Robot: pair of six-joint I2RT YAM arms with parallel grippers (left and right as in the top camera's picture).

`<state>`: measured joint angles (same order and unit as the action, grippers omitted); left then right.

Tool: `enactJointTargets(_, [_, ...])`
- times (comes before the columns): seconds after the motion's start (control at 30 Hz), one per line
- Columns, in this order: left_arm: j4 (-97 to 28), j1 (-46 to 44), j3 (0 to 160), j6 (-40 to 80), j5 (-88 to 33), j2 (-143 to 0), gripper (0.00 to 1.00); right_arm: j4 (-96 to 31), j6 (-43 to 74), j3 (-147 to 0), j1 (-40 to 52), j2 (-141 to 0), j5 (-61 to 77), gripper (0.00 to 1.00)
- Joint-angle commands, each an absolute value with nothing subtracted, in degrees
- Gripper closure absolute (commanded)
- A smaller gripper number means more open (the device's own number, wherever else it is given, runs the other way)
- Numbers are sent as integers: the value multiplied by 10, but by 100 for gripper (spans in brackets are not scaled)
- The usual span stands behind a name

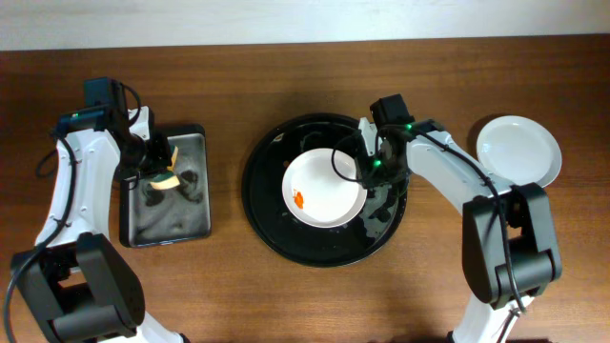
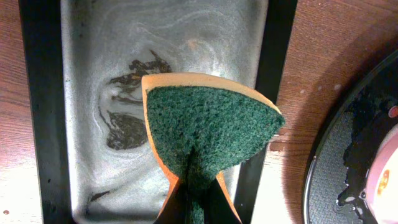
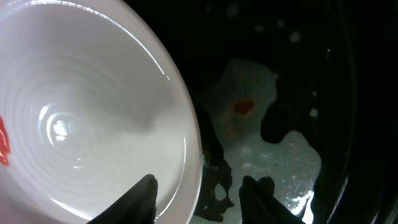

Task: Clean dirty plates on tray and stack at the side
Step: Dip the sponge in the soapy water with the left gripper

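A white plate point(image 1: 329, 176) with an orange-red smear point(image 1: 299, 199) lies on the black round tray point(image 1: 259, 195). My right gripper point(image 1: 368, 164) is open, and its fingers straddle that plate's right rim. In the right wrist view the plate point(image 3: 93, 118) fills the left side, with the jaws point(image 3: 200, 198) on either side of its rim. A second white plate point(image 1: 518, 151) lies on the table at the far right. A third plate is not visible. My left gripper point(image 1: 162, 173) is shut on a green-yellow sponge point(image 2: 205, 124) above the small rectangular tray point(image 2: 93, 74).
The black tray holds soapy water and a small orange-red spot point(image 3: 244, 107) beside the plate. The rectangular metal tray point(image 1: 195, 214) with grey suds sits at the left. The black tray's edge point(image 2: 348, 168) shows at the right of the left wrist view.
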<state>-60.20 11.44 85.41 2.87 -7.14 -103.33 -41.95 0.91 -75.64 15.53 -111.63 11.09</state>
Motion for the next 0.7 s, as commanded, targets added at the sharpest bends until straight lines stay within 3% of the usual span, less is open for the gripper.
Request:
enactJointTargets(0.0, [-602, 115, 867, 30, -81, -1022, 100, -431, 54, -752, 165, -1145, 114, 78])
enactJointTargets(0.07, [-603, 115, 867, 30, -81, -1022, 100, -463, 171, -752, 165, -1148, 114, 96])
enactJointTargets(0.13, [-603, 115, 867, 30, -81, -1022, 100, -496, 289, -752, 166, -1147, 126, 96])
enactJointTargets(0.17, [-603, 115, 867, 30, -81, -1022, 100, -508, 307, -752, 165, -1145, 165, 92])
enactJointTargets(0.2, [-603, 115, 867, 30, -81, -1022, 100, -508, 304, -752, 165, -1141, 188, 70])
enactJointTargets(0.23, [-603, 115, 867, 30, -81, -1022, 100, -513, 291, -752, 164, -1131, 190, 69])
enactJointTargets(0.27, [-603, 115, 867, 30, -81, -1022, 100, -509, 264, -754, 161, -1122, 175, 59])
enactJointTargets(0.3, [-603, 115, 867, 30, -81, -1022, 100, -489, 178, -761, 160, -1119, 161, 48])
enactJointTargets(0.33, [-603, 115, 867, 30, -81, -1022, 100, -468, 74, -765, 160, -1119, 159, 46])
enactJointTargets(0.4, [-603, 115, 867, 30, -81, -1022, 100, -438, -46, -765, 161, -1120, 158, 57])
enactJointTargets(0.47, [-603, 115, 867, 30, -81, -1022, 100, -423, -9, -765, 161, -1120, 156, 83])
enactJointTargets(0.5, [-603, 115, 867, 30, -81, -1022, 100, -434, 81, -765, 161, -1120, 156, 95])
enactJointTargets(0.57, [-602, 115, 867, 30, -81, -1022, 100, -452, 269, -765, 161, -1120, 156, 96])
enactJointTargets(0.6, [-602, 115, 867, 30, -81, -1022, 100, -455, 294, -765, 161, -1120, 157, 96])
enactJointTargets(0.63, [-603, 115, 867, 30, -81, -1022, 100, -453, 299, -765, 161, -1120, 156, 90])
enactJointTargets(0.67, [-603, 115, 867, 30, -81, -1022, 100, -451, 288, -765, 161, -1120, 150, 72])
